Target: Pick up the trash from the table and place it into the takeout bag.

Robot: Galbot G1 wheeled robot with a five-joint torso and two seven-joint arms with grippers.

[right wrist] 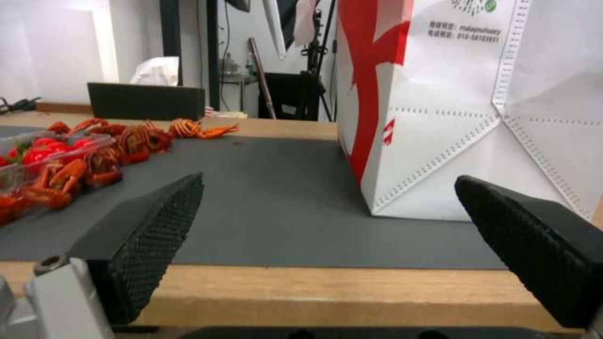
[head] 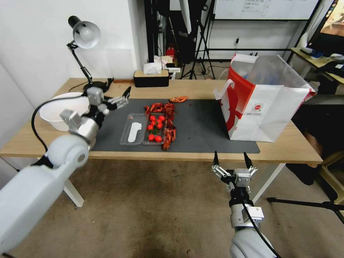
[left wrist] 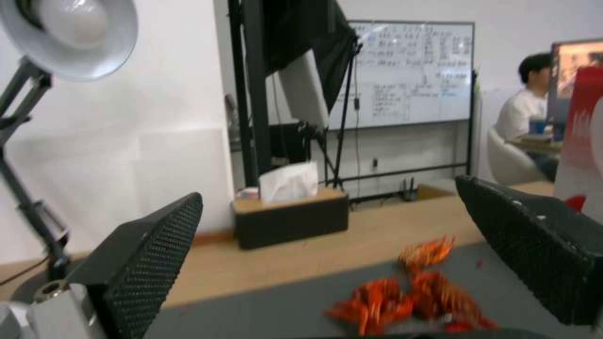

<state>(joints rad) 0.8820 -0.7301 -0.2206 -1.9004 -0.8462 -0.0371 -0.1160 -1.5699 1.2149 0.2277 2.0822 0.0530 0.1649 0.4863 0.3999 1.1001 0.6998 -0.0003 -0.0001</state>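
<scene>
The takeout bag [head: 265, 107], white with red sides, stands upright and open on the right end of the dark mat [head: 204, 125] on the table [head: 200, 89]. Red crayfish shells [head: 168, 111] lie mid-mat beside a clear tray [head: 134, 134] holding red tomatoes [head: 155, 127]. My left gripper [head: 122, 98] hovers open over the mat's back left corner, the shells [left wrist: 408, 292] just beyond its fingers. My right gripper [head: 232, 157] is open and empty just above the table's front edge, facing the bag [right wrist: 440, 117] and the shells [right wrist: 126, 141]. The bag's contents are unclear.
A wide white bowl [head: 59, 111] sits at the table's left end by my left arm. A desk lamp [head: 84, 36] and a tissue box [head: 151, 77] stand along the back edge. Tripod legs [head: 304, 204] cross the floor at the right.
</scene>
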